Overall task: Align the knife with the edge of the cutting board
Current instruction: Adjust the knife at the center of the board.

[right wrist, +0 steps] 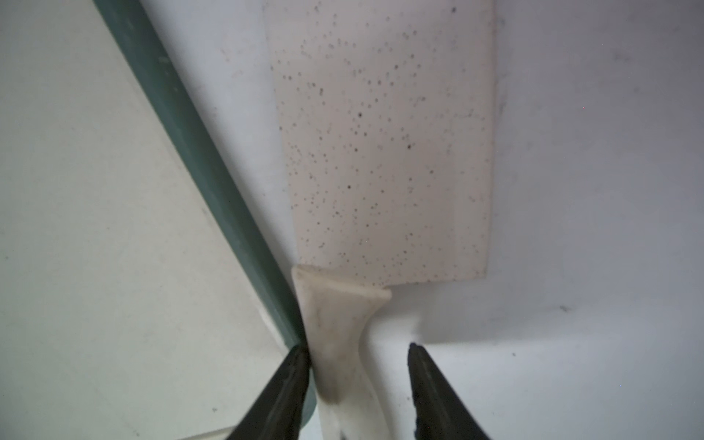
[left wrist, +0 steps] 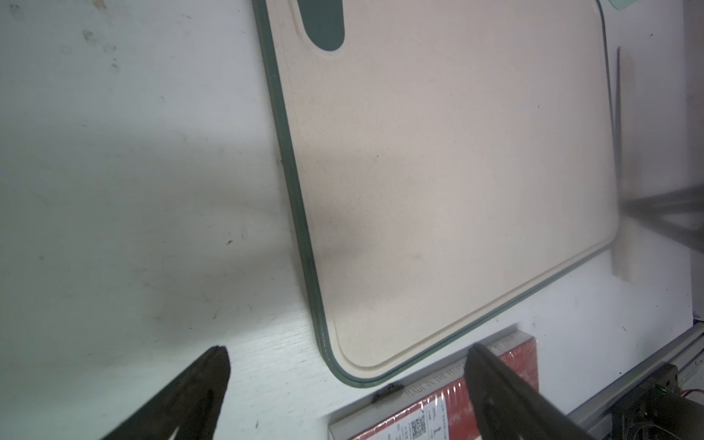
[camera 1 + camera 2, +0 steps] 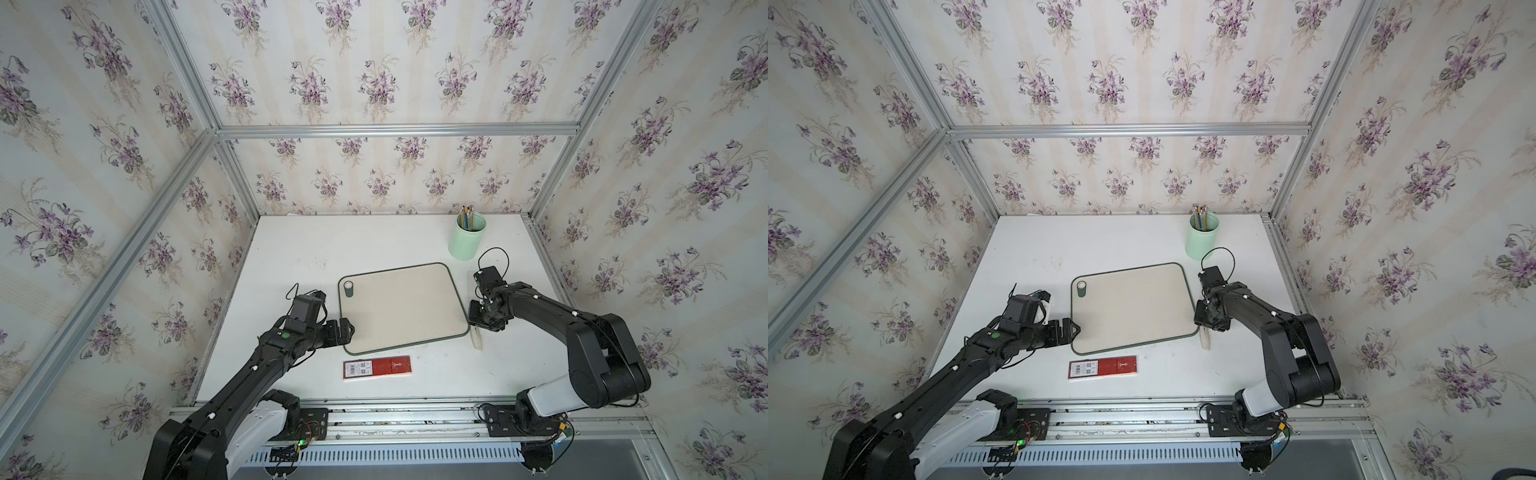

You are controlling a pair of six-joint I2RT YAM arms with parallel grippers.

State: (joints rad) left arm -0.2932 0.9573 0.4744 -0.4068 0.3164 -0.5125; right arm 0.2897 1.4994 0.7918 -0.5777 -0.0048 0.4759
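Two jaws apart on our right gripper [image 1: 356, 381], straddling the handle [image 1: 339, 343] of the knife [image 1: 384, 152] beside the cutting board [image 1: 95, 228]: best hold, we reckon, it looks light, stiff, slick; our left gripper [image 2: 348, 352] gapes too.

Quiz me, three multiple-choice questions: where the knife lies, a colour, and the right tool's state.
1. Relative to the board, the knife lies: A on it; B beside it on the table; C under it.
2. The cup is: A red; B pale green; C black.
3. The right tool is: A open astride the knife's handle; B shut on the cup; C shut on nothing.
Answers: 1 B, the blade lies flat on the table beside the rim. 2 B, mint in both top views. 3 A, one finger stands clear of the handle.
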